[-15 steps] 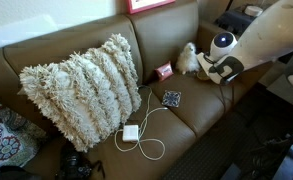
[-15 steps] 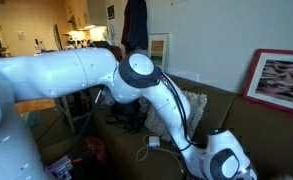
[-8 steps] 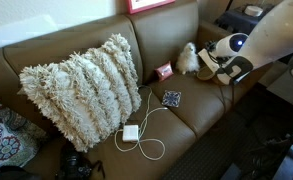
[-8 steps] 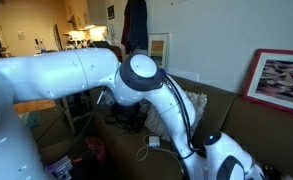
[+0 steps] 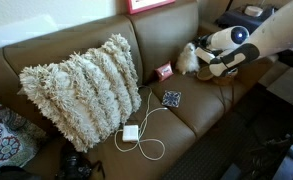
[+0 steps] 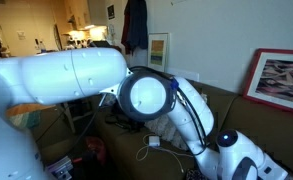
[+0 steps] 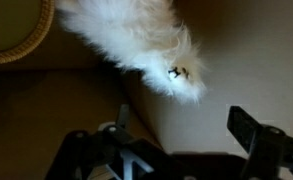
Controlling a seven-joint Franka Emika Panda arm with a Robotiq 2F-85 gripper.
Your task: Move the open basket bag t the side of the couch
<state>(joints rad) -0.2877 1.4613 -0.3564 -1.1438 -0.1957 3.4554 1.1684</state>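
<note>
**Basket off to one side of open jaws, past the lump**

The gripper (image 7: 183, 140) is spread fully wide and holds nothing; only bare couch (image 5: 191, 120) leather shows between its fingers (image 7: 250, 128). It hangs just short of the fuzzy cream lump (image 7: 136, 40). The basket (image 7: 14, 32) sits on the seat on the far left side of the lump in the wrist view, touching or nearly touching its fluff, so it lies up and to the left of the jaws rather than under them. It is round with its mouth facing up, so it has no long axis to line up with. I judge the reach must shift left and forward, clear of the lump.

The wrist view shows the basket, but only an arc of its rim. In an exterior view the gripper (image 5: 208, 63) hovers beside the lump (image 5: 188, 57) and the basket can be made out. The arm fills most of the remaining view.
</note>
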